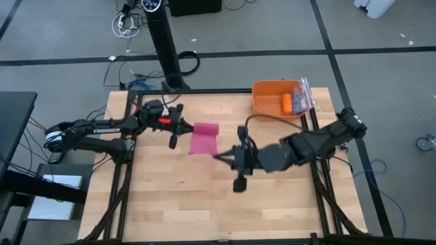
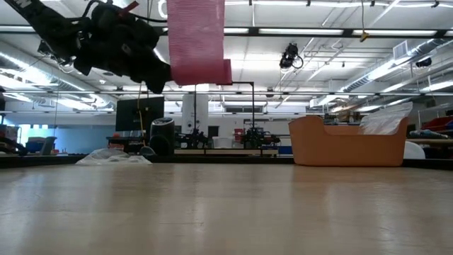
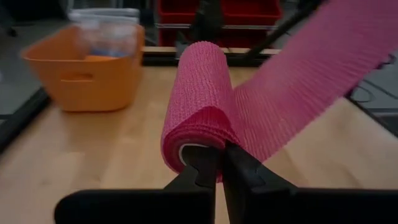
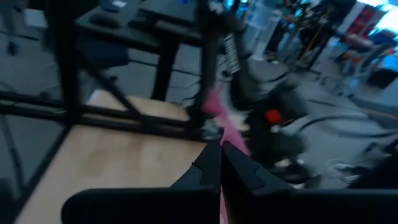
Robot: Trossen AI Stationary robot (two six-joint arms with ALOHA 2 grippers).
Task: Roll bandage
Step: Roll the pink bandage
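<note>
The bandage [image 1: 203,139] is a magenta-pink strip, partly wound into a roll [image 3: 199,93] and held in the air between both grippers. My left gripper [image 1: 182,129] is shut on the roll's end, left of the table's middle. From the roll the flat band [image 2: 197,32] rises out of the low view's top. My right gripper [image 1: 219,157] is shut on the band's other end [image 4: 217,112], higher up over the table's middle. In the low view the roll [image 2: 202,71] hangs well above the tabletop. My left gripper pinches the wall of the roll at its near end [image 3: 208,144] between its two fingers, coming level from the table's left and lying along the roll's axis. The roll is lifted clear and about level. My right gripper pinches the pink band [image 4: 231,138] between its shut fingers, coming from the table's right. The band runs straight from there to the roll, clear of the table; blur hides how much of it is between the fingers.
An orange bin [image 1: 267,95] stands at the table's far right corner, holding a small orange roll [image 1: 287,103] and a clear plastic bag [image 1: 302,94]. Bare wooden tabletop [image 1: 204,197] lies below and in front of both grippers.
</note>
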